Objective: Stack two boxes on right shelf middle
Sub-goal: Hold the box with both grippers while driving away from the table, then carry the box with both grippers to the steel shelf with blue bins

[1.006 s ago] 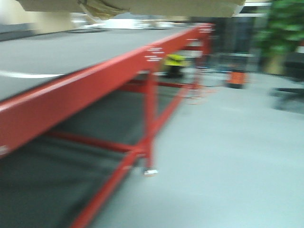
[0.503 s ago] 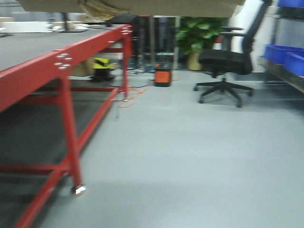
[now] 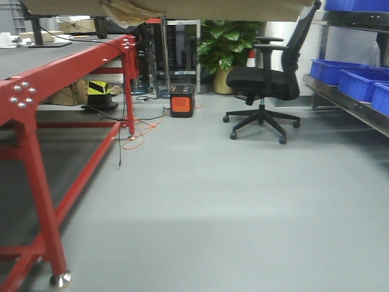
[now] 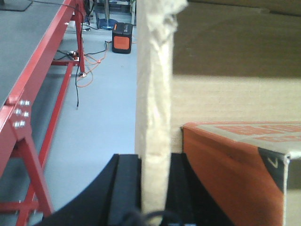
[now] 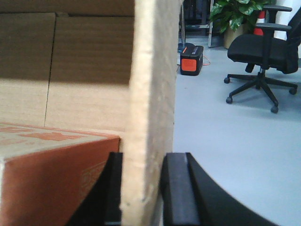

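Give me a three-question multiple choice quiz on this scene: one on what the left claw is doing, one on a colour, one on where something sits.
1. The left claw is:
A) open and empty
B) shut on a wall of the cardboard box
C) out of sight

2. The table has a frame that is:
A) red
B) green
C) white

3. The blue bins sit:
A) on the table
B) on the steel shelf
C) on the cardboard box

Answers:
1 B: in the left wrist view, the black fingers press on both sides of the box wall.
2 A: the legs and rails are plainly red in the front view.
3 B: the bins rest in a row on the shelf at the right edge of the front view.
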### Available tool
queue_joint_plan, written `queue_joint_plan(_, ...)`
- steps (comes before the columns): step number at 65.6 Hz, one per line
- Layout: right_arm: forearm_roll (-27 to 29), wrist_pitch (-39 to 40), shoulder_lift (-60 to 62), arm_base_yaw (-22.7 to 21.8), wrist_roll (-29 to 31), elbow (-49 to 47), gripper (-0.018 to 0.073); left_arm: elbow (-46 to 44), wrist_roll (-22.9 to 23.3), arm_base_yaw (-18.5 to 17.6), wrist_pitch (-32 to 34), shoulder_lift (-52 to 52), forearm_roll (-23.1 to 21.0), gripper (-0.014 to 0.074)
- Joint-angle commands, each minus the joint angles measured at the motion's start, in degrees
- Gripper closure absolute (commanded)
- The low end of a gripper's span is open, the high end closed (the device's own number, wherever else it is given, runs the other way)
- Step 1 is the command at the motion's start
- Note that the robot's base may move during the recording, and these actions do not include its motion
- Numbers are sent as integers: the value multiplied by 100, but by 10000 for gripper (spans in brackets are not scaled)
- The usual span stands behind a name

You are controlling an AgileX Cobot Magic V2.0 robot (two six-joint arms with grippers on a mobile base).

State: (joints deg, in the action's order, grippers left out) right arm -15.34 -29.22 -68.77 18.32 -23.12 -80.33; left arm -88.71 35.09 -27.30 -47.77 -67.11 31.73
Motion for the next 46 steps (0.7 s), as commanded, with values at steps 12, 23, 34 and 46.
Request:
queue_joint_plan(12,-364,132,107,-96,-40,-26,728,-87,-4,31,-86,111,344,708)
queue_joint_plan(23,-364,146,107,-96,-40,-26,728,-87,-4,31,-86,111,344,708)
queue_joint_plan(34,-364,146,107,-96,-40,-26,728,-87,-4,31,-86,111,344,708)
queue_joint_plan(46,-364,146,107,-96,-40,-26,728,-87,-4,31,-86,111,344,708)
